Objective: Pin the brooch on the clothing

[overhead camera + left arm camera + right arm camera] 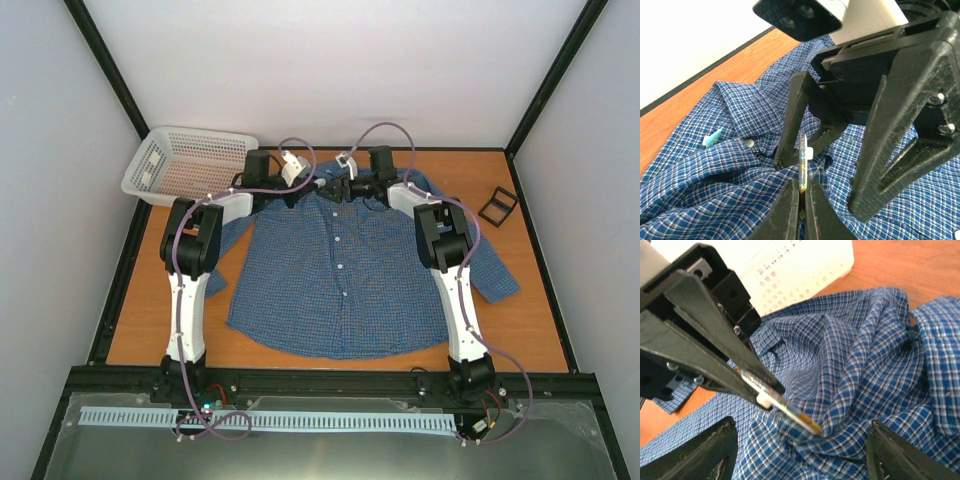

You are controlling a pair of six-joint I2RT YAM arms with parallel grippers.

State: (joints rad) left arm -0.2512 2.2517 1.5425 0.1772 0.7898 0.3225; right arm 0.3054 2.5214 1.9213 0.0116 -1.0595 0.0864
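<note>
Left gripper is clamped tight on the brooch, fingers pressed together with the thin golden piece standing on edge between them. The brooch's tip touches a raised fold of the shirt, up at the far end by the collar. Right gripper sits just beside it, fingers spread wide apart and holding nothing, straddling the bunched fabric. The shirt lies flat, front up, across the middle of the table. A white basket sits far left, a small black box far right.
</note>
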